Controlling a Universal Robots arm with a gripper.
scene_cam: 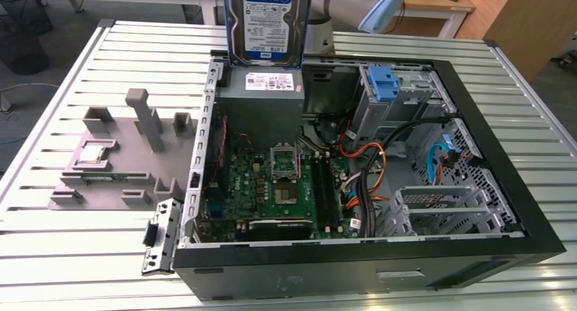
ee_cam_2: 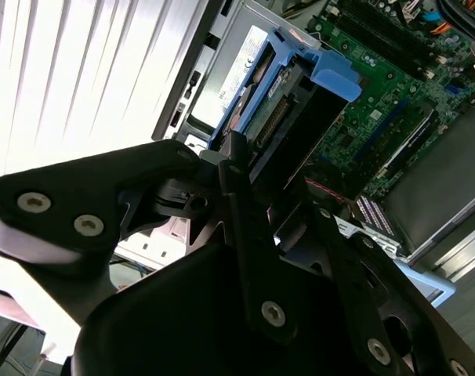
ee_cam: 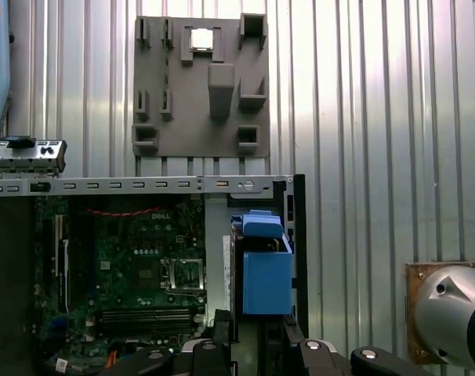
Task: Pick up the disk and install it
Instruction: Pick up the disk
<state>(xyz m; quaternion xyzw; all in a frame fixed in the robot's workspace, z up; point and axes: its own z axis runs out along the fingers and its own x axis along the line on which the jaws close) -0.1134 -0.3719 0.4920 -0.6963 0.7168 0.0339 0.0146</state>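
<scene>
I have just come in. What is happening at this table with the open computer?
The robot arm's gripper is shut on the disk, a hard drive in a blue carrier. It holds the disk upright above the open computer case, over the grey power supply. The disk is not yet seated in any bay. A grey parts holder lies on the table beside the case.

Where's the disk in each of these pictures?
Exterior view: disk upright at top, above the case.
Second wrist view: disk edge-on, before the green circuit board.
First wrist view: disk end-on, between circuit board and case wall.
Shared landmark: the green circuit board.
</scene>
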